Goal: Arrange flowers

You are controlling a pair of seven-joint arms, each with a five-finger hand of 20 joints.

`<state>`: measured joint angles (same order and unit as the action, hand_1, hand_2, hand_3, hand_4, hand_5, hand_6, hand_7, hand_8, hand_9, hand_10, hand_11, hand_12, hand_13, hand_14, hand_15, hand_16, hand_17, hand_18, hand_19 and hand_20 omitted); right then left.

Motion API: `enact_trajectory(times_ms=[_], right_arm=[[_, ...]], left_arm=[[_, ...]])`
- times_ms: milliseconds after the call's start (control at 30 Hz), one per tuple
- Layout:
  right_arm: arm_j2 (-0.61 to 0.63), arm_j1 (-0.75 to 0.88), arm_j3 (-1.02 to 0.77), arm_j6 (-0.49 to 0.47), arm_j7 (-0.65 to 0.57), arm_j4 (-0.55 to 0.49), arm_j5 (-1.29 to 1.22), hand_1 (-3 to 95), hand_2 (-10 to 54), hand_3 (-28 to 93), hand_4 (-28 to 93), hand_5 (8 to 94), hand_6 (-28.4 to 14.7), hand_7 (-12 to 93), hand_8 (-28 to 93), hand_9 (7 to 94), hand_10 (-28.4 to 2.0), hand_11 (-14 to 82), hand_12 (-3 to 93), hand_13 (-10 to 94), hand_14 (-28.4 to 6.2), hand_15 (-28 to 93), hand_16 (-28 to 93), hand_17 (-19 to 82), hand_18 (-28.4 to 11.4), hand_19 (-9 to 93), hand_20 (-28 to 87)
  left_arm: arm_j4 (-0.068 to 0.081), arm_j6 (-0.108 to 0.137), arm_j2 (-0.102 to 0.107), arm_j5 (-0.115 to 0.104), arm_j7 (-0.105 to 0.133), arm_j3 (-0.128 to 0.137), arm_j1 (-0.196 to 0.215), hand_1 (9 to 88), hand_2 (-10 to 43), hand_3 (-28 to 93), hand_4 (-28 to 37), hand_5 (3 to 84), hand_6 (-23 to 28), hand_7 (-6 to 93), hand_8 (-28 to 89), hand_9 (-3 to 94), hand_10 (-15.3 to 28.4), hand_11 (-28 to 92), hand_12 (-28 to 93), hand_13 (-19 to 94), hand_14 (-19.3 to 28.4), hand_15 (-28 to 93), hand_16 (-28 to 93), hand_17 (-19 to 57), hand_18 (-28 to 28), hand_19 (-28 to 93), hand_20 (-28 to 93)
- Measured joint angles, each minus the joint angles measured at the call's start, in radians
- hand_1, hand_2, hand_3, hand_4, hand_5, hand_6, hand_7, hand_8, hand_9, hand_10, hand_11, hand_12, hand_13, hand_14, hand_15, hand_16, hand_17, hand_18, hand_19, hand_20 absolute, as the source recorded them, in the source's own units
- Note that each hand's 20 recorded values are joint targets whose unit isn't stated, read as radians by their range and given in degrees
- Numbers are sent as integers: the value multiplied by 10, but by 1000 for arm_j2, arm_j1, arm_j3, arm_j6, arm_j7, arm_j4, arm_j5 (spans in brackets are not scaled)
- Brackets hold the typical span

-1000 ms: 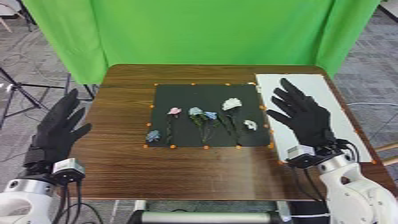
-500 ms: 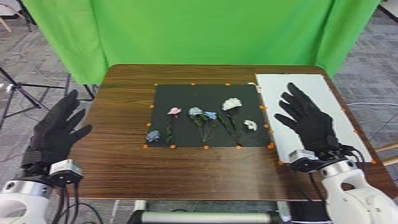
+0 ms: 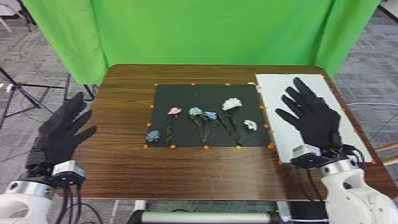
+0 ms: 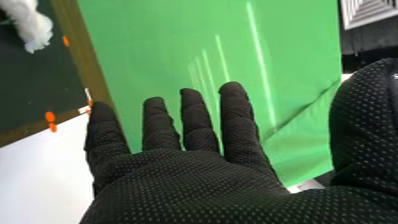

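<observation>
Right of the black mat [image 3: 182, 94], the right hand [image 3: 317, 125] is hovering empty, fingers spread; flowers [image 3: 232, 103] are lying on the mat, their close stems risking a tangle in any broad pinch.

Brown and wood-grained, the counter [image 3: 191, 172] spreads between the left hand [image 3: 60, 135] and the right hand [image 3: 315, 122]. Small orange markers [image 3: 206, 147] dot its top between the two, with more just beside the right hand. Beyond both hands, past the counter's far edge, hangs a creased green curtain [image 3: 195, 35]. A black tripod [image 3: 11, 87] stands outward of the left hand and farther off. Outward of the right hand, a pale cable [image 3: 373, 103] crosses the grey carpeted floor [image 3: 371, 75].
</observation>
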<state>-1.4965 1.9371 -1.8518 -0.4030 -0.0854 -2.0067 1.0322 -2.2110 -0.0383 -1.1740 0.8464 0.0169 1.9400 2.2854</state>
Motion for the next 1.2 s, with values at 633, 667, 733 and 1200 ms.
enact_trajectory(times_ms=[633, 667, 733, 1200], right_arm=[[-5, 12, -2, -3, -11, -2, 11, 102, -16, 796, -249, 247, -19, 92, -75, 243, -102, -11, 220, 158, -104, -101, 382, -62, -181, 242, 147], [-5, 13, -2, -3, -12, -3, 12, 101, -16, 796, -248, 249, -20, 92, -75, 246, -99, -10, 220, 160, -104, -100, 382, -61, -181, 243, 147], [-4, 15, -2, -3, -12, -5, 16, 102, -17, 797, -247, 252, -20, 94, -76, 248, -96, -10, 219, 162, -105, -97, 380, -59, -182, 244, 149], [5, -4, 42, 17, -15, 3, 40, 106, -18, 804, -249, 255, -22, 97, -76, 244, -98, -11, 222, 165, -106, -88, 380, -59, -182, 244, 153]], left_arm=[[9, -2, -5, -4, -19, -9, -24, 207, -37, 671, -283, 170, 14, 180, -85, 128, 81, 52, 258, 106, 113, 96, 110, -148, 231, 378, 51], [9, -2, -6, -5, -20, -9, -22, 207, -37, 671, -283, 169, 14, 181, -85, 128, 81, 53, 258, 106, 113, 98, 108, -148, 230, 378, 50], [9, -2, -6, -5, -20, -11, -18, 207, -36, 671, -283, 169, 14, 183, -85, 128, 81, 55, 257, 106, 113, 101, 106, -147, 230, 378, 50], [24, 0, -5, -4, -18, -35, -26, 205, -36, 672, -283, 174, 14, 186, -90, 133, 83, 66, 244, 120, 115, 137, 101, -141, 232, 388, 51]])
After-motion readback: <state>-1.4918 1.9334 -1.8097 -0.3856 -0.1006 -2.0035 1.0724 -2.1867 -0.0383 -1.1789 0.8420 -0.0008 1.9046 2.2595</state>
